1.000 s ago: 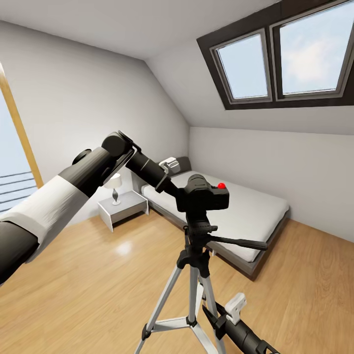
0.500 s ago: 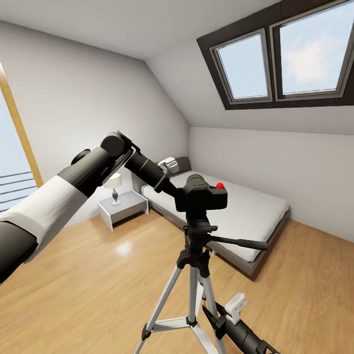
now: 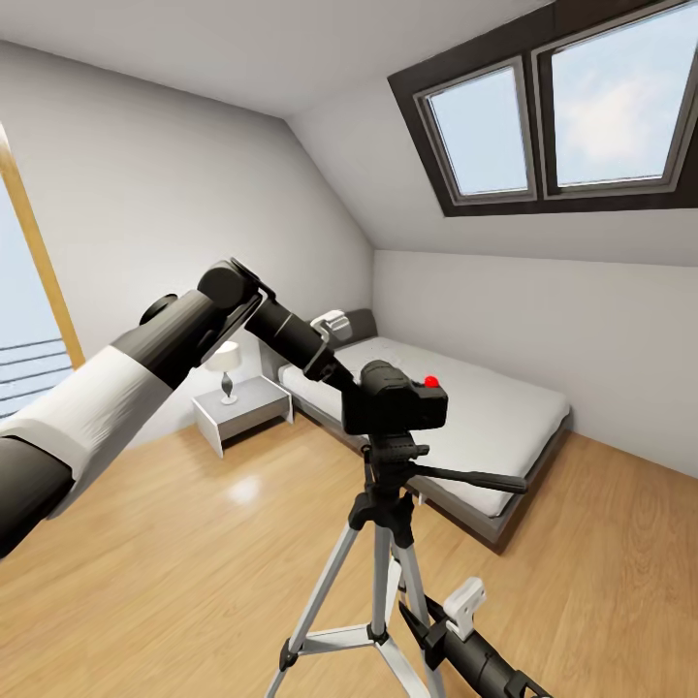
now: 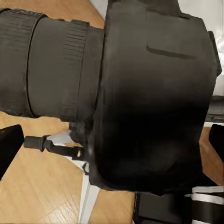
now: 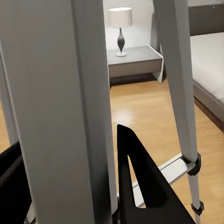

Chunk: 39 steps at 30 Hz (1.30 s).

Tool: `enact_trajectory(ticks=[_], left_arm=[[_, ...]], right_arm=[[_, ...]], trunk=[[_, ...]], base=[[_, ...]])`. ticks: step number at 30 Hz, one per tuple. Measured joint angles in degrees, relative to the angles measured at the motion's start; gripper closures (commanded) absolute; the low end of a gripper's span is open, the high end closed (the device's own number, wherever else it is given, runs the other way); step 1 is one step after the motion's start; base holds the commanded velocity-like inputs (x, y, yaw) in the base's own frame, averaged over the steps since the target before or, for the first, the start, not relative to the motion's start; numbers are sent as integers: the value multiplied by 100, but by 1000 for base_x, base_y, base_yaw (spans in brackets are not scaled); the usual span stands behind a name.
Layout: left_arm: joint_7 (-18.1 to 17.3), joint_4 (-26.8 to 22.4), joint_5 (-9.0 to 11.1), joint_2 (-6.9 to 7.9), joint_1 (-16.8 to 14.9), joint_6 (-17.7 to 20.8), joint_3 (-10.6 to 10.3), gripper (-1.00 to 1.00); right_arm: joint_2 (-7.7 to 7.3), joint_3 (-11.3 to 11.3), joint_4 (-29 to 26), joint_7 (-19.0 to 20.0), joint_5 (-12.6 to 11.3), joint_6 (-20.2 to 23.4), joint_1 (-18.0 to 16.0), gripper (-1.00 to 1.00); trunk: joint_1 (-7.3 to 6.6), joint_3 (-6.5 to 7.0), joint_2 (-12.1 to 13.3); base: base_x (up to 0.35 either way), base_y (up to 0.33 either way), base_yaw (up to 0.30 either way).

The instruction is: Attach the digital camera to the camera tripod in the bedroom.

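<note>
The digital camera [image 3: 396, 405], black with a red button on top, sits on the black pan head of the camera tripod [image 3: 392, 463], whose silver legs spread below. My left gripper [image 3: 351, 393] reaches in from the left, right behind the camera body. In the left wrist view the camera [image 4: 149, 102] lies between my fingertips [image 4: 8, 148], which stand wide apart, so this gripper [image 4: 112, 144] is open. My right gripper [image 3: 436, 620] is low down at a tripod leg [image 5: 70, 93]. Its black fingers [image 5: 140, 186] press on both sides of that leg.
This is the bedroom, with a low grey bed [image 3: 485, 427] behind the tripod and a white nightstand [image 3: 242, 407] carrying a lamp [image 3: 226, 364] by the far wall. Dark-framed skylights [image 3: 553, 116] sit in the sloped ceiling. Light wood floor [image 3: 194, 543] spreads to the left.
The camera has dropped slightly down and left onto the tripod head, while my left arm has barely moved. The right arm and tripod are unchanged.
</note>
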Motion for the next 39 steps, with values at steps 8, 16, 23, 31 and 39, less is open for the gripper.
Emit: enact_trajectory(ticks=[8,16,23,31,39], left_arm=[[-3,1,32,36,2,1,0,-100],[-4,-3,42,61,1,1,2,-100],[-24,-15,-19,424,1,-1,0,-100],[-299,-47,5,1021,1,-1,21,-100],[-634,-59,20,1708,1,-1,84,-100]], right_arm=[[-1,8,2,-6,-17,7,-1,100],[0,6,2,-4,-9,3,-1,100],[-1,12,1,0,-4,-8,0,100],[-1,11,6,-1,-9,-9,0,100],[-1,11,8,-2,-15,-6,1,100]], trunk=[[0,0,-1],[0,1,-1],[0,0,0],[0,0,0],[0,0,0]], base=[[0,0,0],[0,0,0],[0,0,0],[0,0,0],[0,0,0]])
